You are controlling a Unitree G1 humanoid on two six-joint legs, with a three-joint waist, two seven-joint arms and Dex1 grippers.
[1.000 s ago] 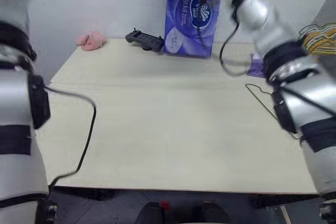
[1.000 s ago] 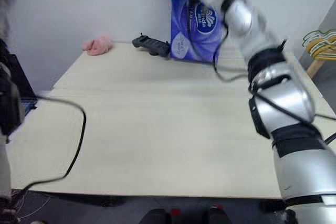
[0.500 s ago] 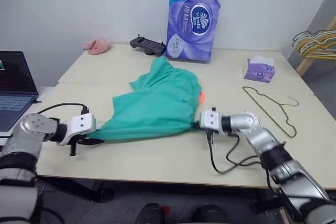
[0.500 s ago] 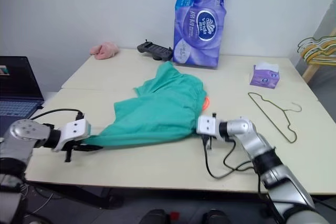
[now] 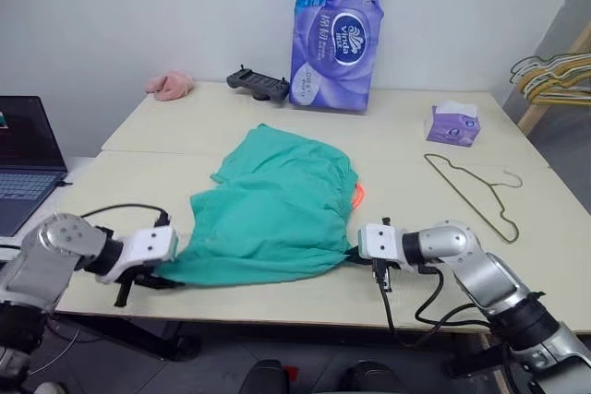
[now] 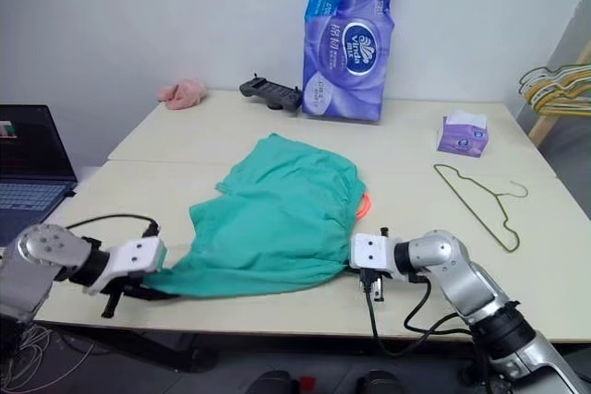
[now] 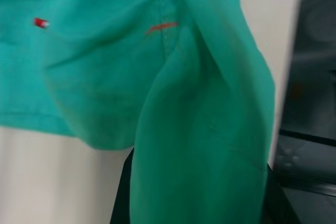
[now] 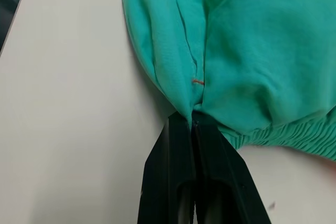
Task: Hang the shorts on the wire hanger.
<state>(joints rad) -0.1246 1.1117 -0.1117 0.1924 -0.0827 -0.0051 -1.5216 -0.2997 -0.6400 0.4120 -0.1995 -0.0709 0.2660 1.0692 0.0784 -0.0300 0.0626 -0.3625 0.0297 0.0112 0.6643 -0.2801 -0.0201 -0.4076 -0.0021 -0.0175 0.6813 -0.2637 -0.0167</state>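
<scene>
Teal-green shorts (image 5: 272,209) with a bright orange drawstring (image 5: 357,195) and small orange-red stitch marks. Dull olive-gold wire hanger (image 5: 471,186). Pale cream table (image 5: 406,131). Purple-and-white printed pack (image 5: 337,29), lilac tissue box (image 5: 452,125), fluffy pink cloth (image 5: 168,86), black controller (image 5: 259,84), yellow-green bunch of hangers (image 5: 554,76). Black fingers (image 8: 194,182); silver and white arms.
</scene>
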